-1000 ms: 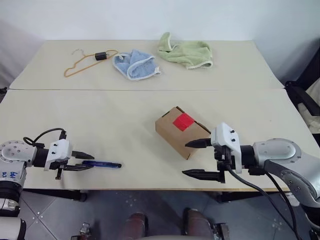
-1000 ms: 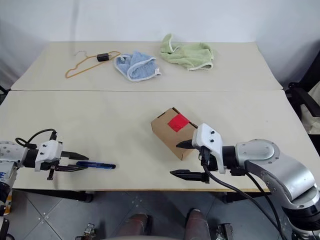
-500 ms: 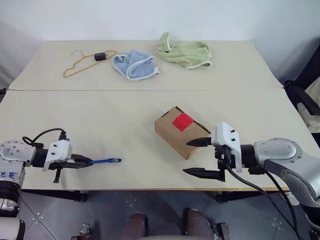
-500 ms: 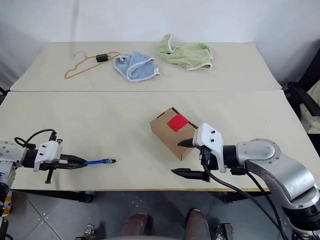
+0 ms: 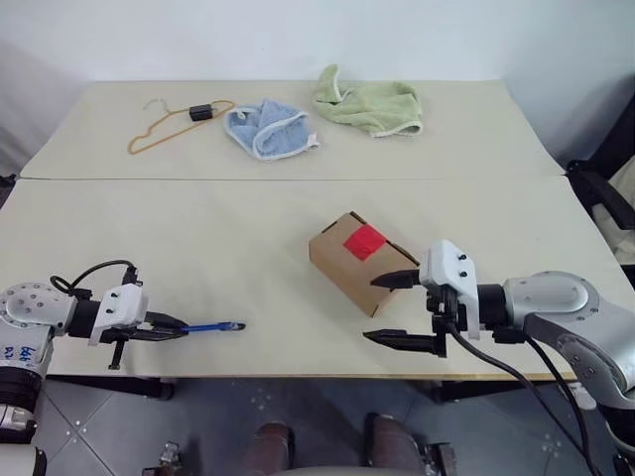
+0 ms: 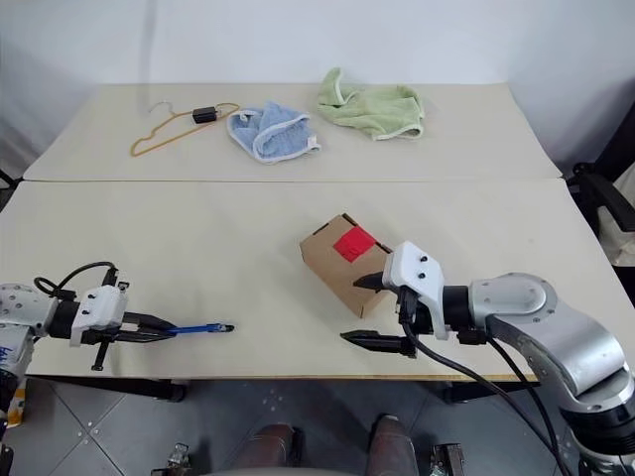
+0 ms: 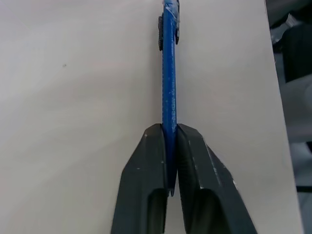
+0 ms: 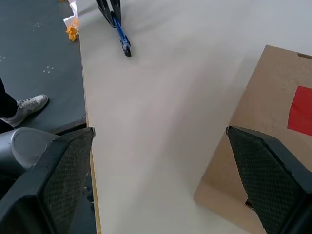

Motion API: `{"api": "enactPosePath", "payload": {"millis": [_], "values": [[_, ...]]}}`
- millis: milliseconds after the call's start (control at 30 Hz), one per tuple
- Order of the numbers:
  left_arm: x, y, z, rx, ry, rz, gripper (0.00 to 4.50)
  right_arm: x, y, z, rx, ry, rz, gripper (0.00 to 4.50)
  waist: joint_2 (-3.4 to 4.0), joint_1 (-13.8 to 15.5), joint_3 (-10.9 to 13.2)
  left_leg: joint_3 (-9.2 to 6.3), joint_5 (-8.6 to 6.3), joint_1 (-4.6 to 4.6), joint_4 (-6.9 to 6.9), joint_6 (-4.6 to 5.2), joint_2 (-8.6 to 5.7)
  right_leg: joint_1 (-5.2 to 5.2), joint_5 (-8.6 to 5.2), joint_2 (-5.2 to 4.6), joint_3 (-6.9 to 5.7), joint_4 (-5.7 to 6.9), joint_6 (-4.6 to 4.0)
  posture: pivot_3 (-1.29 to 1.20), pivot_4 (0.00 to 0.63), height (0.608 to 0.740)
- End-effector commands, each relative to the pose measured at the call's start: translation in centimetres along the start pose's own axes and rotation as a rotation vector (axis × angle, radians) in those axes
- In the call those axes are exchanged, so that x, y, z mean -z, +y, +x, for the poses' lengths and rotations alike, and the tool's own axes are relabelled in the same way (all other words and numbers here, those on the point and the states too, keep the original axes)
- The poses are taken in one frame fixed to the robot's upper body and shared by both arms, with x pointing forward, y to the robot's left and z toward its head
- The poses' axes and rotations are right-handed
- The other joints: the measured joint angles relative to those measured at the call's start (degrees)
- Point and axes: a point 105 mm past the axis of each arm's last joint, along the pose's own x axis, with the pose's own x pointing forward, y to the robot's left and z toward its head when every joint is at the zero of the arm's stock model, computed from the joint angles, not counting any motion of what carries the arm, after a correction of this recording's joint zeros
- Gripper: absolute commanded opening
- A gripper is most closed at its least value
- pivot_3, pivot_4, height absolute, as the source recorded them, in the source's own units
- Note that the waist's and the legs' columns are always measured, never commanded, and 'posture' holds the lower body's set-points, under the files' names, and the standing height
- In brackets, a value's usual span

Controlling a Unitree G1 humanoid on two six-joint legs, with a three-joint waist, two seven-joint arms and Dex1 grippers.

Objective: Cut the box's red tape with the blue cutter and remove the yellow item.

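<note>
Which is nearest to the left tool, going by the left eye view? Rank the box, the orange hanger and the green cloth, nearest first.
1. The box, mid-table, off toward the robot's right of the left tool.
2. The orange hanger, on the far table, left side.
3. The green cloth, far table, right of the blue cloth.

Head stereo pair overlooks table (image 5: 248, 228); wrist cameras close, along fingers.

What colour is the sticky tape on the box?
Bright red tape on the small brown cardboard box; clearest in the left eye view.
</note>
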Motion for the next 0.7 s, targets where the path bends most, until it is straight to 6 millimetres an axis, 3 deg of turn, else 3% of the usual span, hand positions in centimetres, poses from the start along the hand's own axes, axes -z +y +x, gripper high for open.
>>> {"api": "enactPosePath", "payload": {"millis": [33,367,700], "values": [[1.0,-1.9,1.4,0.088,0.018,-0.013,1.53,-0.6,-0.2,-0.3,0.01,-0.003,-0.03,4.5,0.03,0.0,0.0,0.0,0.0,0.0,0.0,0.0,0.0,0.0,0.0,0.0,0.0,0.0,0.0,0.0,0.15,0.74],[0.8,-3.0,0.9,0.104,0.021,-0.038,4.47,-0.8,-0.3,-0.2,0.01,-0.005,-0.033,4.5,0.11,0.0,0.0,0.0,-0.01,0.0,-0.04,0.0,0.0,0.0,0.0,0.0,0.0,-0.05,0.0,0.0,0.15,0.74],[2.4,-2.8,0.5,0.086,0.095,-0.087,4.47,-0.8,-0.5,-0.2,0.014,-0.003,-0.035,4.5,0.27,0.0,-0.1,0.0,0.0,0.03,-0.04,-0.01,0.02,0.0,0.0,0.01,0.01,-0.01,0.0,0.0,0.15,0.74]]}}
